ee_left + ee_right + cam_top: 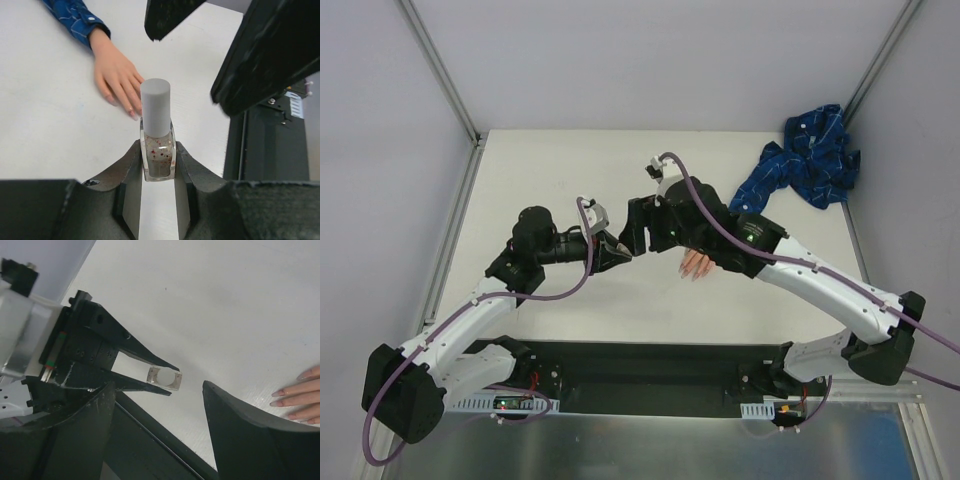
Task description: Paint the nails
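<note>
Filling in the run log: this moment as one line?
left gripper: shut on polish bottle | right gripper: open beside cap | cap: on | nails: untouched

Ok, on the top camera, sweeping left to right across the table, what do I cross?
The left gripper → the right gripper, facing it almost tip to tip → the fingers of the mannequin hand → the crumpled blue patterned cloth at the far right.
</note>
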